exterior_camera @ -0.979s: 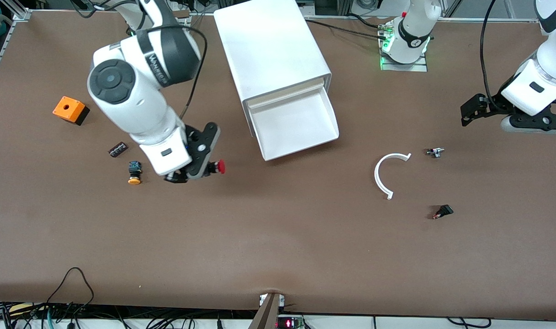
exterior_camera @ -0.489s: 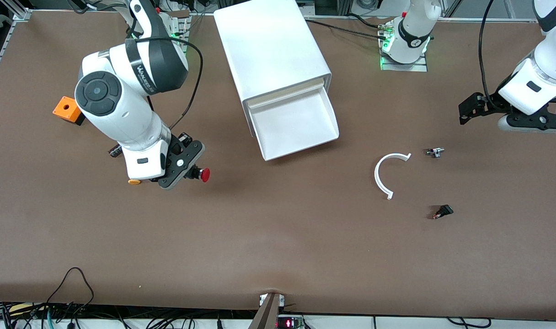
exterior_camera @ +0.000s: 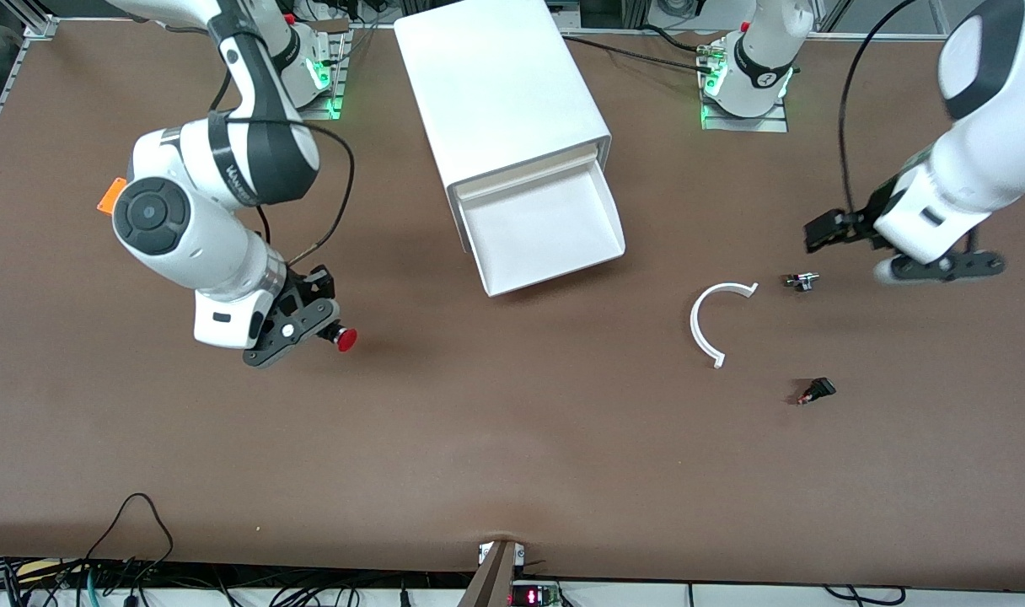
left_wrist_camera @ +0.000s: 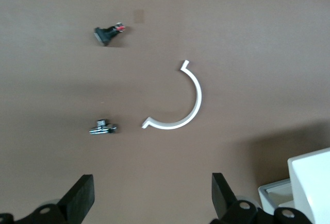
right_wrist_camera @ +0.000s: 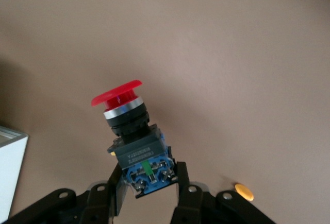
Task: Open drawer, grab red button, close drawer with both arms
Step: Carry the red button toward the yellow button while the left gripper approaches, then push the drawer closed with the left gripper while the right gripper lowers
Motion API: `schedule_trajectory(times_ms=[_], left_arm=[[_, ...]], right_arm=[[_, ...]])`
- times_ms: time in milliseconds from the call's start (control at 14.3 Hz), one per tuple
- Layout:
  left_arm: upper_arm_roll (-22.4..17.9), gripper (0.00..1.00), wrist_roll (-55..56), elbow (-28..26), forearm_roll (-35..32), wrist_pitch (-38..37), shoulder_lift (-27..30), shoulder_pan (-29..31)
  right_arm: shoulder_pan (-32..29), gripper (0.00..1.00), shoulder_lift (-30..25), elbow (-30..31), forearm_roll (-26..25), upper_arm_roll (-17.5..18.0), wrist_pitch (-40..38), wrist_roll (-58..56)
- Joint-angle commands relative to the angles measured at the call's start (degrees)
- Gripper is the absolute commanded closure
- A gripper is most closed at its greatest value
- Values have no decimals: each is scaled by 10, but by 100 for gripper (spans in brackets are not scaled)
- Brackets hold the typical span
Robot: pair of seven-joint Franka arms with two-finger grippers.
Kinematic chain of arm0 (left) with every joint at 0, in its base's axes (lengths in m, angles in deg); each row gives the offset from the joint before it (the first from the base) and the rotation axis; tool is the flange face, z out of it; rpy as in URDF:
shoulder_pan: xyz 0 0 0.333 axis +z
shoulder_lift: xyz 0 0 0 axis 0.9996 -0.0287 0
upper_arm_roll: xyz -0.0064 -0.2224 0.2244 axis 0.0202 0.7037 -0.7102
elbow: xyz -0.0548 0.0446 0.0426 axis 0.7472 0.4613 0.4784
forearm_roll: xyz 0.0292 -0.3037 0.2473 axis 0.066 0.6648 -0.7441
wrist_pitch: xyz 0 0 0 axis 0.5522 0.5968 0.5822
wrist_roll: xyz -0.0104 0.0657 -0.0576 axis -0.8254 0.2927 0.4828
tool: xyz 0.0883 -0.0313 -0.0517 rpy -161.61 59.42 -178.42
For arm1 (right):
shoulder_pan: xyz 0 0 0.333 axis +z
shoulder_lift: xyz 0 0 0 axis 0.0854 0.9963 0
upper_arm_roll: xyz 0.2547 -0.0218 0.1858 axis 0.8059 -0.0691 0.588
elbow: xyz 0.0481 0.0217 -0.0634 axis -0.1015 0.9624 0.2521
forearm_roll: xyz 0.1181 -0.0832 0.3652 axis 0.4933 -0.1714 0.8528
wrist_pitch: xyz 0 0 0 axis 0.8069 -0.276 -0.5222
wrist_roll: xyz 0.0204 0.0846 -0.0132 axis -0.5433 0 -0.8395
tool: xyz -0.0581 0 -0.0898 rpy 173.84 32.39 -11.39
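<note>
My right gripper (exterior_camera: 314, 324) is pinched tight on the blue-and-black body of the button (exterior_camera: 340, 337), and I carry it in the air over bare table toward my right arm's end. Its long axis runs straight out from my fingertips, with the red mushroom cap (right_wrist_camera: 116, 93) leading and the blue terminal block (right_wrist_camera: 146, 168) seated between my fingers (right_wrist_camera: 180, 183).

Everything now turns on the drawer (exterior_camera: 546, 232). It stands pulled out of the white cabinet (exterior_camera: 500, 88) with its tray bare, and it lies toward the middle of the table from my loaded hand, farther from the front camera than the spot I hang over. My right arm is nearer to it.

My left gripper (exterior_camera: 854, 232) waits with jaws spread wide and nothing between them, above the table by a small silver part (exterior_camera: 801, 281).

The right wrist view shows the grip itself and an orange-yellow cap (right_wrist_camera: 243, 191) on the table below. The front view hides both under my arm. The left wrist view gives only the white half-ring (left_wrist_camera: 178, 100), two small parts and a corner of the cabinet.
</note>
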Motion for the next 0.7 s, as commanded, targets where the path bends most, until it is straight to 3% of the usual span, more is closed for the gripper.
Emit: schedule_trajectory(times_ms=[0, 210, 350, 489, 629], left_arm=[[29, 0, 94, 29, 11, 39, -48, -7], [91, 0, 242, 31, 3, 126, -95, -25], [96, 0, 327, 63, 3, 160, -143, -57], [99, 0, 337, 108, 7, 159, -208, -64], [100, 0, 338, 120, 4, 161, -234, -89]], right_arm=[[-26, 79, -32, 60, 47, 5, 28, 46], [-33, 79, -33, 88, 61, 5, 42, 75], [-38, 79, -33, 112, 61, 5, 46, 91], [-47, 79, -33, 132, 61, 5, 53, 109], [-58, 79, -33, 152, 61, 5, 68, 117]])
